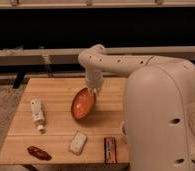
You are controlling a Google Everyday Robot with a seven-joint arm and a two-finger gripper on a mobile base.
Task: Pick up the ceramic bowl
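1. The pale cream robot arm (116, 62) is seen arching from the bulky body at the right, over the far part of the light wooden table (58, 92), with its wrist turned straight down.
2. The tool (94, 90) is found at the wrist's lower end, above the middle of the table, clenched on the far rim of the round, shallow orange-red ceramic bowl (83, 103).
3. The bowl is tilted steeply, its glossy paler orange inside turned toward the camera and its far rim raised.
4. The bowl hangs just below and left of the tool; whether its low edge touches the table cannot be told.
5. On the table are also seen a white bottle (37, 112) at the left, a dark reddish packet (39, 153) and a white packet (78, 142) near the front edge, and a dark bar (109, 150) beside them.
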